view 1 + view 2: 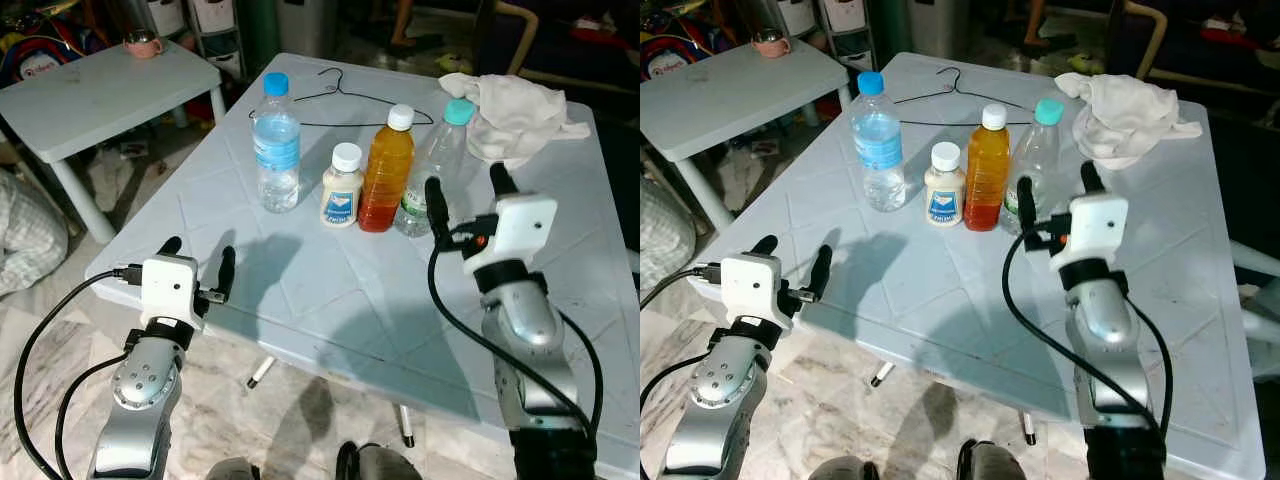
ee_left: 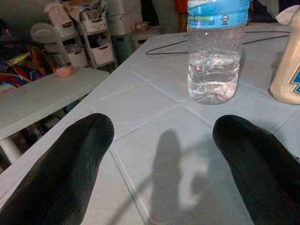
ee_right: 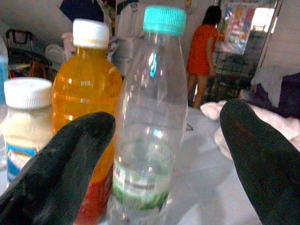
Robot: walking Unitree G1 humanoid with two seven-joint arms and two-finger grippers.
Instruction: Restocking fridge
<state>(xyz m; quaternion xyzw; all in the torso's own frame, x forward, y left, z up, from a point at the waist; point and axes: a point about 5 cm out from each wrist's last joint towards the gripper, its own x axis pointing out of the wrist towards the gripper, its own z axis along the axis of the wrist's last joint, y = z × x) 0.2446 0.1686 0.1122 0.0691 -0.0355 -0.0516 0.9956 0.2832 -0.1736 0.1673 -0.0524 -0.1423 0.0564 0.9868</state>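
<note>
Several bottles stand in a row on the pale blue table [image 1: 330,290]: a blue-capped water bottle [image 1: 277,145], a small cream bottle [image 1: 343,187], an orange juice bottle [image 1: 387,170] and a clear bottle with a teal cap [image 1: 432,165]. My right gripper [image 1: 468,198] is open just in front of the teal-capped bottle [image 3: 149,122], its fingers apart and holding nothing. My left gripper [image 1: 197,260] is open low over the table's near left corner, pointing toward the water bottle [image 2: 216,51].
A wire hanger [image 1: 345,95] lies behind the bottles and a crumpled white cloth [image 1: 510,115] sits at the back right. A second pale table [image 1: 95,95] with a pink cup [image 1: 143,44] stands to the left. A person in red [image 3: 202,51] stands far off.
</note>
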